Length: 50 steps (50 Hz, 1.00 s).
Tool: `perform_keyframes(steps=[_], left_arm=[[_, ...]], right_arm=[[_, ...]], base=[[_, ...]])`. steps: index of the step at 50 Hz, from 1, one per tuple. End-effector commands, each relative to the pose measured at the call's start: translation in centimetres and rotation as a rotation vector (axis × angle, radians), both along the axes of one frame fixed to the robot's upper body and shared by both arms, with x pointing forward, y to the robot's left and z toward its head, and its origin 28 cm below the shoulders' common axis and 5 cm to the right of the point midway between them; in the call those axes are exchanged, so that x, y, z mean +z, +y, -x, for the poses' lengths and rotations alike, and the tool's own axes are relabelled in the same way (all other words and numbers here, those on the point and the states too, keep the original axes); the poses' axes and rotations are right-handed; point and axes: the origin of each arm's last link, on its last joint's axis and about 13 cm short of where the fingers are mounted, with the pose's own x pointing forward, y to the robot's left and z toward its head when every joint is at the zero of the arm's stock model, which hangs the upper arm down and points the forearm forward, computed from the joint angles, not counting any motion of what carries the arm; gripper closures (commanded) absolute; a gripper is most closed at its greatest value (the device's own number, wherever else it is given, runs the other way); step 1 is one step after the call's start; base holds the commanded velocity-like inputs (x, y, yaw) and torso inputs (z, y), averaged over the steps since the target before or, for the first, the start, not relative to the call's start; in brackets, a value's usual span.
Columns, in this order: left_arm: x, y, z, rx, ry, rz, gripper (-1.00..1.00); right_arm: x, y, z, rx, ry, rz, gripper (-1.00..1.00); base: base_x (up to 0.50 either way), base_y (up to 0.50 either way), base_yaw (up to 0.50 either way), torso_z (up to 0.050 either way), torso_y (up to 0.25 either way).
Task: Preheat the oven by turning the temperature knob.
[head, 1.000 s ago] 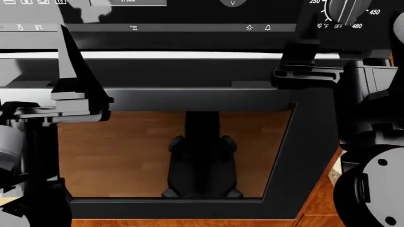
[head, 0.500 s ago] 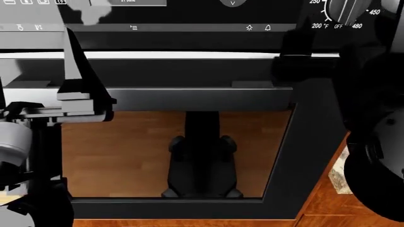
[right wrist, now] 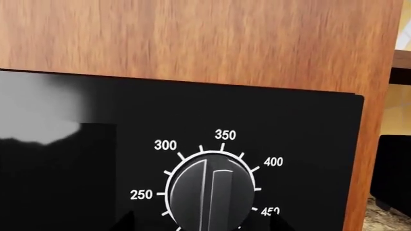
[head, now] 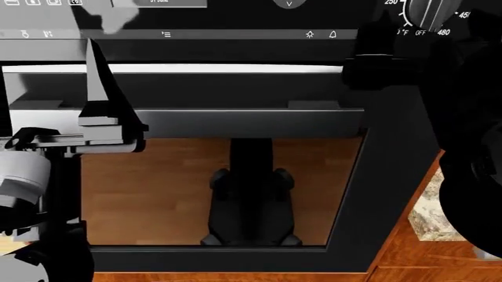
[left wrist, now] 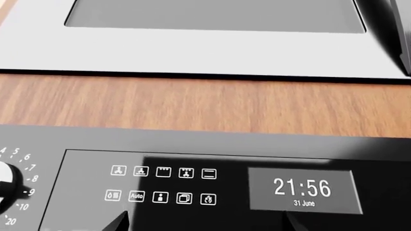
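Note:
The black oven fills the head view, with its glass door window (head: 157, 188), silver bar handle (head: 227, 69) and control panel. The temperature knob (right wrist: 211, 192), marked 250 to 450, is centred in the right wrist view and shows at the head view's top right (head: 427, 9). My right gripper (right wrist: 202, 224) is open, its tips at either side of the knob and close in front of it. In the head view it is a dark shape (head: 384, 53) just below the knob. My left gripper (left wrist: 204, 225) is open and empty, facing the icon panel and clock display (left wrist: 301, 188).
A second numbered knob (left wrist: 5, 185) sits at the panel's left end. A wood cabinet strip (left wrist: 205, 106) and a pale appliance front (left wrist: 212, 48) lie above the oven. A speckled countertop (head: 431, 217) shows at the right. The door glass reflects my base (head: 249, 194).
My right arm has risen and moved in toward the temperature knob, now covering less of the head view's lower right side. My left gripper has shifted slightly down and right.

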Motion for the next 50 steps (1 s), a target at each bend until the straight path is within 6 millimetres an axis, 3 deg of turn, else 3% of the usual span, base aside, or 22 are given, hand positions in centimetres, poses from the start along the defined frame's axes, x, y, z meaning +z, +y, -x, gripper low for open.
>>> perform_keyframes(steps=[1, 12, 17, 50], left_arm=[[-0.1, 0.0, 0.0, 0.001, 0.004, -0.005, -1.00], [-0.1, 0.0, -0.1, 0.001, 0.008, -0.004, -1.00], [-0.1, -0.1, -0.1, 0.002, 0.009, -0.006, -1.00], [-0.2, 0.0, 0.2, 0.003, 0.013, -0.010, -1.00]], right_arm=[[0.2, -0.1, 0.1, 0.007, -0.003, -0.011, -1.00], [0.6, -0.3, 0.2, 0.007, -0.003, -0.025, -1.00], [0.2, -0.1, 1.4, 0.039, -0.003, -0.035, -1.00], [0.7, -0.3, 1.1, 0.030, -0.011, -0.030, -1.00]], base=[[0.00, 0.00, 0.00, 0.000, 0.000], [0.00, 0.00, 0.00, 0.000, 0.000], [0.00, 0.00, 0.00, 0.000, 0.000], [0.00, 0.00, 0.00, 0.000, 0.000]])
